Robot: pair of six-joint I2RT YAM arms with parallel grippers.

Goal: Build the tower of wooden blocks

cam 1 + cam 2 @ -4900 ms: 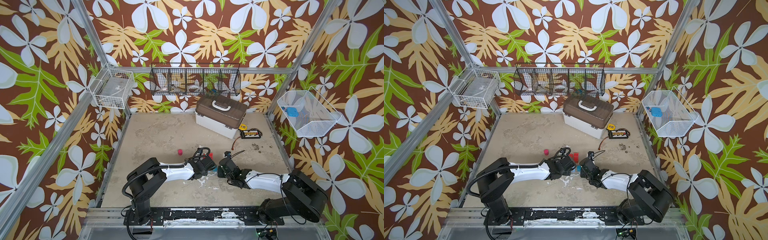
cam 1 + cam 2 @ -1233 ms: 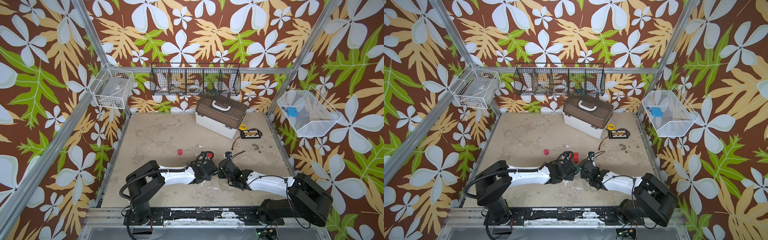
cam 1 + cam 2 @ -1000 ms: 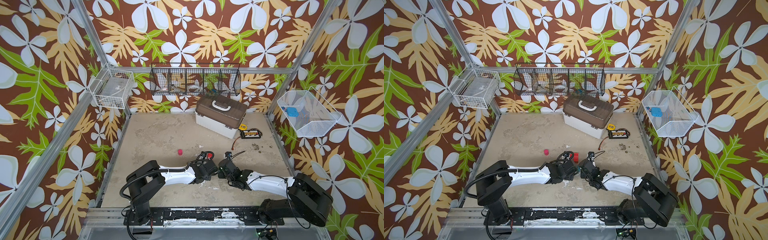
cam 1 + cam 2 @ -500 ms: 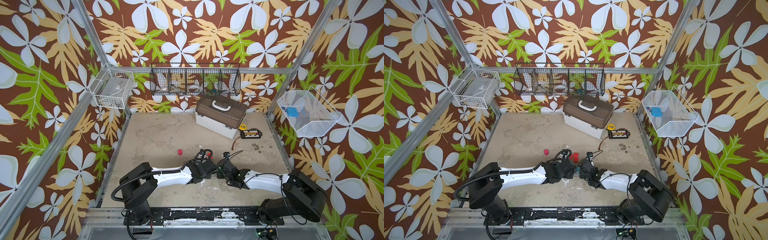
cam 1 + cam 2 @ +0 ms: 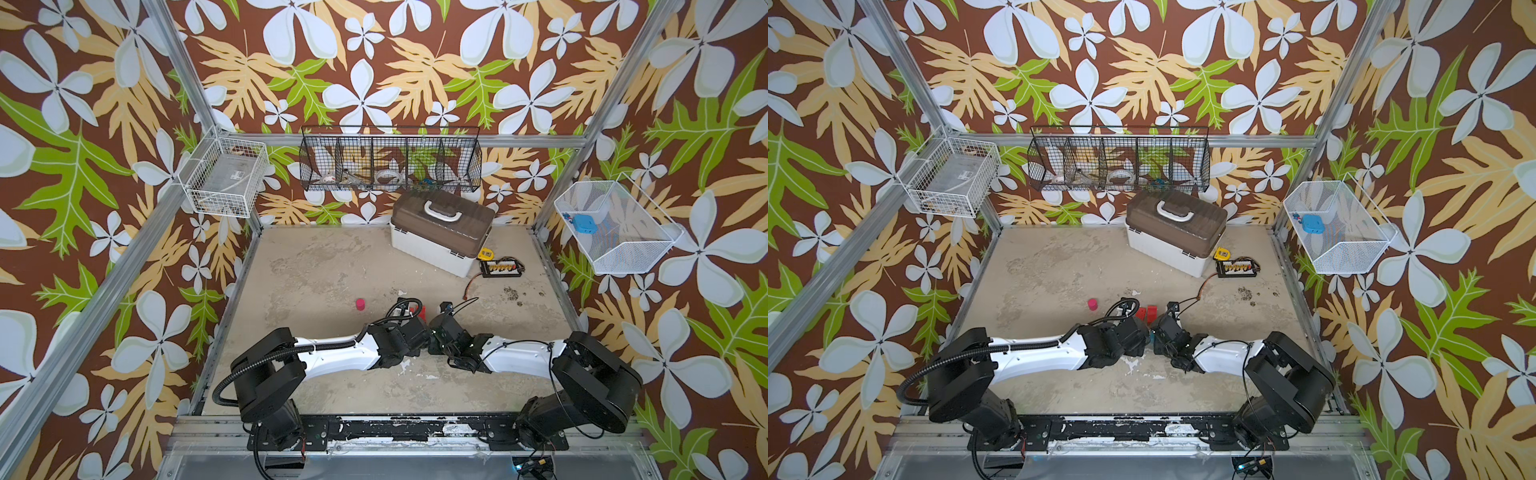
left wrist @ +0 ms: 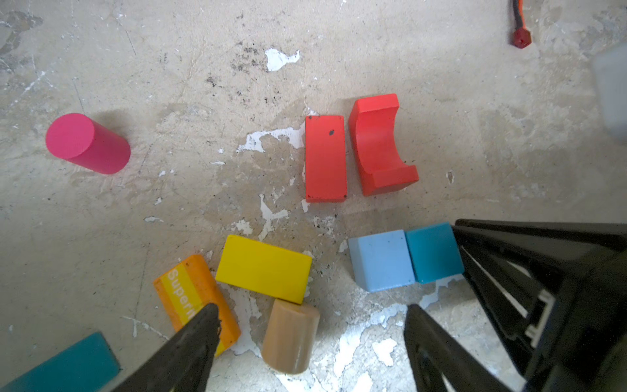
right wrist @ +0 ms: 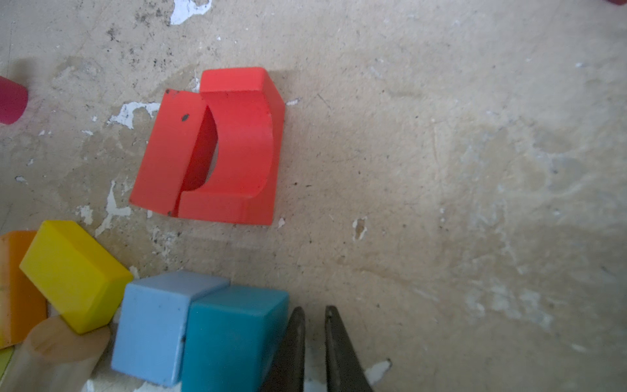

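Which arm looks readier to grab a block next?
Left, I'd guess. The left tool hangs open over the wood cylinder, while the right tool is nearly shut and empty beside the teal block.

bright even light, soft shadows

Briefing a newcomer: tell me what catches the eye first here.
The loud flower-and-leaf wallpaper on every wall. Then the left arm and right arm meeting low over scattered bright blocks: a red arch beside a red slab, a pink cylinder off alone. No tower stands yet.
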